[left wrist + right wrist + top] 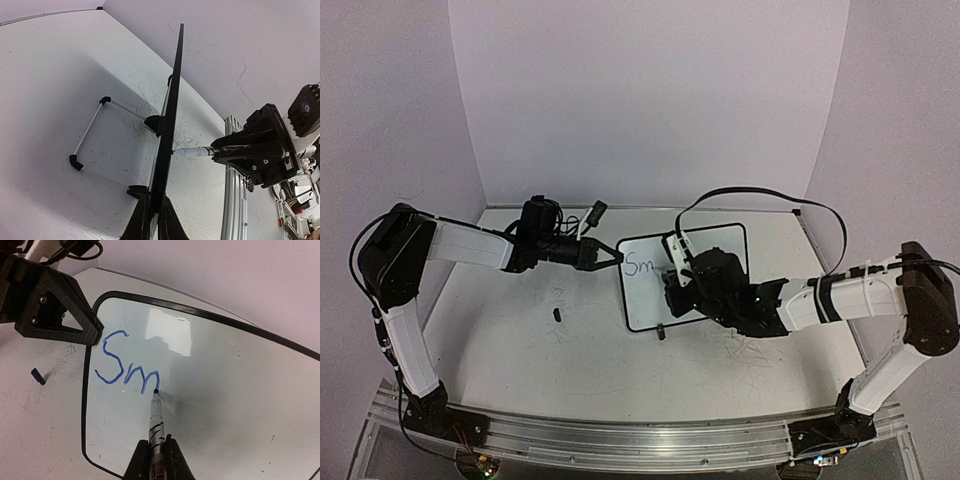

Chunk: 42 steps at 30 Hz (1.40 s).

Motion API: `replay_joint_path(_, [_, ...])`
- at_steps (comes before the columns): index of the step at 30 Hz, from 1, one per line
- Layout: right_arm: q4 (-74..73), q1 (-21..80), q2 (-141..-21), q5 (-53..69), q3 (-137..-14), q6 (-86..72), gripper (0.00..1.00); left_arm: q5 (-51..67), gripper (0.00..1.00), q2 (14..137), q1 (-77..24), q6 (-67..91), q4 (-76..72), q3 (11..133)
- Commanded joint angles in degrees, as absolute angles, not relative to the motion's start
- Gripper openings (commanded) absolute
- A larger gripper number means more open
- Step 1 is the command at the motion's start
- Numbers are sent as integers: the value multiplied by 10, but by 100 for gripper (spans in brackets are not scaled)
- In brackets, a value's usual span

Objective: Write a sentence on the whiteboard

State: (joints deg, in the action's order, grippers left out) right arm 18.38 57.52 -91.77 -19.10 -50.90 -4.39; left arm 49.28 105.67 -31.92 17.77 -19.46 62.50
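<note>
Blue handwritten letters (129, 371), just "Sm", on glossy black-framed whiteboard (230, 390).
Right gripper (156, 455) clenches slim pale marker (156, 415), barrel end hidden; left gripper (154, 212) pinches board's edge.

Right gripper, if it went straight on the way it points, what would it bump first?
Likely the whiteboard: the marker shut in the right gripper touches it just past the blue "Sm".

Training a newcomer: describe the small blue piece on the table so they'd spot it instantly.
Find the framed whiteboard mid-table, its edge pinched by the left gripper. On the tabletop left of it lies a short blue piece, likely a marker cap; unlike the grey scuffs around, it is solid.
</note>
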Motion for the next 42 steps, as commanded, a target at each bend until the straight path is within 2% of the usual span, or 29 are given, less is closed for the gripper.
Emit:
replay_joint_path(1, [167, 570, -912, -198, -502, -51, 0, 515, 0, 1047, -317, 179, -194, 630])
replay_joint_path(14, [170, 565, -864, -182, -523, -45, 0, 515, 0, 1048, -317, 179, -194, 630])
replay_joint_path(28, [195, 549, -877, -145, -539, -21, 0, 515, 0, 1048, -317, 179, -194, 631])
replay_joint_path(42, [200, 549, -900, -167, -547, -20, 0, 517, 0, 1047, -317, 179, -194, 631])
